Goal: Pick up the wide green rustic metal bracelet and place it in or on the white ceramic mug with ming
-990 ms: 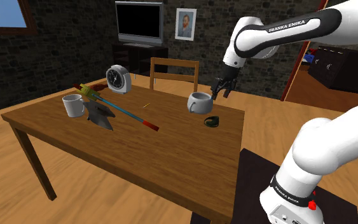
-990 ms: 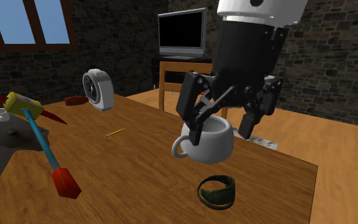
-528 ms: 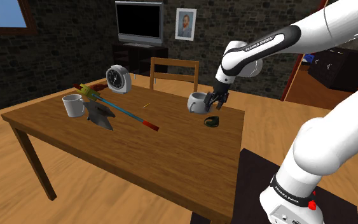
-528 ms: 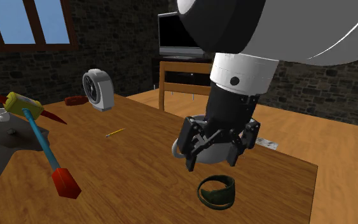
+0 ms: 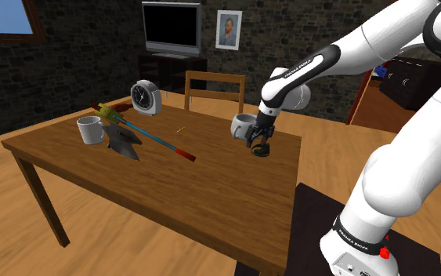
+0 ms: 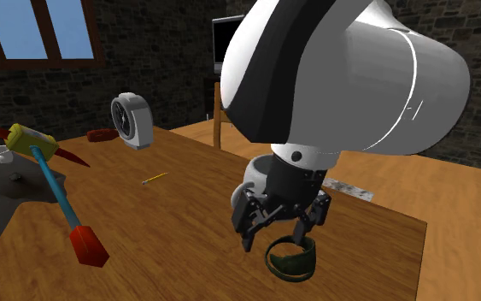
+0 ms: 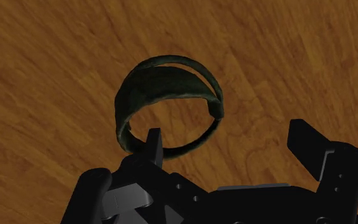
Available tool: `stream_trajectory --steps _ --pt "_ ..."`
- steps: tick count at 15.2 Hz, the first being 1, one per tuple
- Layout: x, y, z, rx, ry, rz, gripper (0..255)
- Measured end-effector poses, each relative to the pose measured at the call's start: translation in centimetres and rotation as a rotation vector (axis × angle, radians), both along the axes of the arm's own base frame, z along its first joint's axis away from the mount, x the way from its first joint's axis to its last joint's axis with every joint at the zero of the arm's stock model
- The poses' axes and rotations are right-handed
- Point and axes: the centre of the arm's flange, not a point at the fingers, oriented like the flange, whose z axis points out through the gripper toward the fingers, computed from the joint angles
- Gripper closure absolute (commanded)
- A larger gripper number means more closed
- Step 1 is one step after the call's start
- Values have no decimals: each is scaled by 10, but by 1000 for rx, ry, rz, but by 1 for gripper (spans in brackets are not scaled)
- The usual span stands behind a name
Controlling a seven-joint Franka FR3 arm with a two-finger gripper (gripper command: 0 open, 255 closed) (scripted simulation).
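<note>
Here, my all-black two-finger gripper (image 6: 278, 227) hangs low over the brown wooden table (image 5: 140, 184), fingers spread wide and clasping nothing. The wide dark green metal bracelet (image 7: 170, 102) lies on the bare wood directly under me, flat, with its opening facing up. In the wrist view one fingertip overlaps the band's rim nearest me, and the other stands well outside it. The white mug (image 5: 243, 123) stands upright just beside the bracelet, toward the table's far edge in the shoulder view.
</note>
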Motion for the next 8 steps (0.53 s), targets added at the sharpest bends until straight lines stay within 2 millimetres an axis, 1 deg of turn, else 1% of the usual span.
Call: stream_trajectory --steps 3,8 --pt "2 2 -17 0 0 0 0" --pt "2 2 -20 0 0 0 0"
